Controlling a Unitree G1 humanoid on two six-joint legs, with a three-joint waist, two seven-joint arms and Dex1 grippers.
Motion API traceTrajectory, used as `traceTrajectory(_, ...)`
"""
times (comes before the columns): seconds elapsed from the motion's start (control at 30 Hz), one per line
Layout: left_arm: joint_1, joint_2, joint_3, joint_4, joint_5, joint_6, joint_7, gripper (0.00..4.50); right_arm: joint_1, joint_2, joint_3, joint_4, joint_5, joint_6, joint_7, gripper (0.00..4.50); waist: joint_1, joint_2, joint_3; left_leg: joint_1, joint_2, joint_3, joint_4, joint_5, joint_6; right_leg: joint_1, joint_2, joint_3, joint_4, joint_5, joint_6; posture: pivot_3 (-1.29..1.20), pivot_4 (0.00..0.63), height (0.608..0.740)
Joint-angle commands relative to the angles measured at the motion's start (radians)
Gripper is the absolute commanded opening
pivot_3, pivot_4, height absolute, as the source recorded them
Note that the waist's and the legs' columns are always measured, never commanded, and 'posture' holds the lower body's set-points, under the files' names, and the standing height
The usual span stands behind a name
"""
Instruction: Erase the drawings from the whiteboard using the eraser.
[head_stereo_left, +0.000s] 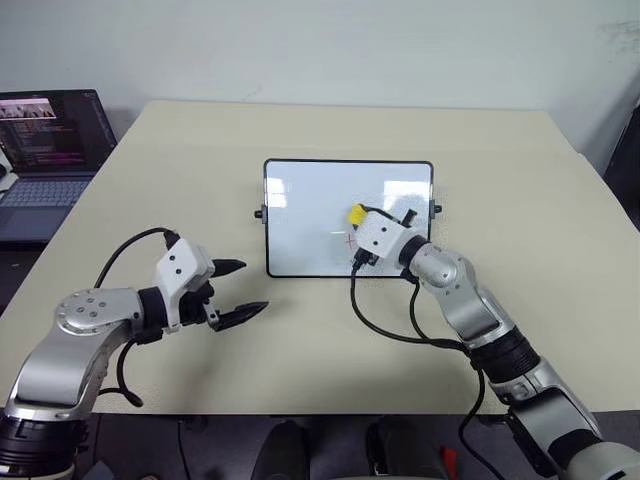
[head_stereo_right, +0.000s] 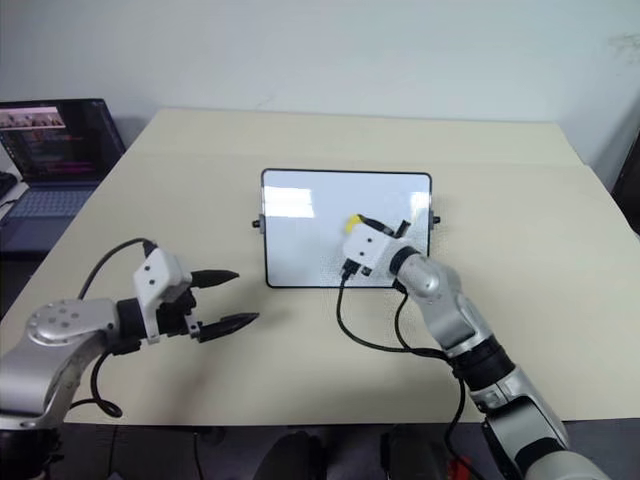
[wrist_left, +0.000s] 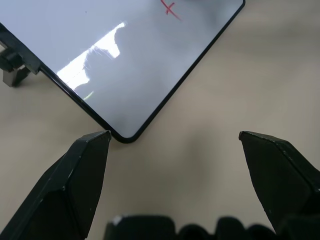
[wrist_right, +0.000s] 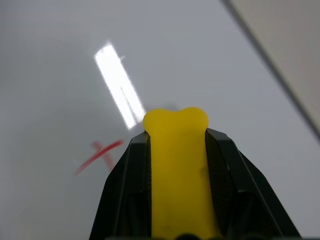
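One mark: we see a red cross (wrist_right: 100, 156) on the whiteboard (head_stereo_left: 300, 215).
Right tool (wrist_right: 175, 135): pinching the yellow eraser (wrist_right: 176, 165), over the whiteboard beside the cross.
Left tool (head_stereo_left: 238, 290): spread, near the whiteboard's corner above the tabletop (head_stereo_left: 300, 350).

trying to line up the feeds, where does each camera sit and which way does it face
Left eye view: head camera, facing forward and down on the beige table; both arms show, open left gripper, glossy white black-framed whiteboard.
Right eye view: the same scene from the other eye.
Left wrist view: on the left wrist, looking along its black fingers at the board's corner.
Right wrist view: on the right wrist; right gripper shut on the small yellow eraser.
Shared: both wrist views catch the red cross drawing.
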Motion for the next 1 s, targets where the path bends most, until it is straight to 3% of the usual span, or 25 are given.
traceTrajectory(0.03,-0.026,-0.003,0.006,-0.014,-0.014,-0.004,-0.002,4.5,0.03,-0.033,0.037,-0.019,-0.032,0.029,0.076,1.14,0.0,0.0,0.0,0.0,0.0,0.0,0.0,0.0,0.0,0.0,0.0,0.0,0.0,0.0,0.0,0.0,0.15,0.74)
traceTrajectory(0.13,-0.038,-0.007,0.006,-0.008,-0.018,0.004,0.001,4.5,0.034,-0.043,0.05,-0.028,-0.051,0.029,0.094,1.14,-0.001,0.0,0.0,0.002,0.0,0.0,0.001,0.0,0.0,0.001,0.0,0.0,0.002,0.0,0.0,0.0,0.15,0.74)
traceTrajectory(0.37,-0.026,0.01,0.006,0.005,-0.012,-0.001,-0.021,4.5,-0.032,0.015,-0.036,-0.018,-0.05,0.0,-0.031,1.14,-0.001,0.0,0.0,0.003,0.0,0.0,0.001,0.001,0.0,0.001,0.001,0.0,0.003,0.001,0.0,0.0,0.15,0.74)
traceTrajectory(0.7,0.017,0.03,0.014,-0.013,-0.016,-0.004,-0.066,4.5,-0.003,-0.007,0.063,0.013,-0.049,0.061,0.171,1.14,-0.002,0.0,0.0,0.003,0.0,0.0,0.0,0.0,0.0,0.001,0.001,0.0,0.002,0.0,-0.001,0.0,0.15,0.74)
traceTrajectory(0.9,0.035,0.036,0.026,-0.012,-0.016,-0.01,-0.079,4.5,-0.085,0.043,-0.02,0.058,-0.065,-0.018,-0.007,1.14,-0.003,0.0,0.0,0.003,0.0,0.0,0.001,0.001,0.001,0.001,0.001,0.0,0.003,0.001,-0.001,0.0,0.15,0.74)
traceTrajectory(1.0,0.03,0.033,0.023,-0.013,-0.017,-0.014,-0.081,4.5,-0.108,0.05,-0.018,0.092,-0.064,-0.036,-0.021,1.14,-0.002,0.0,0.0,0.003,0.0,0.0,0.001,0.001,0.0,0.001,0.001,0.0,0.003,0.001,-0.001,0.0,0.15,0.74)
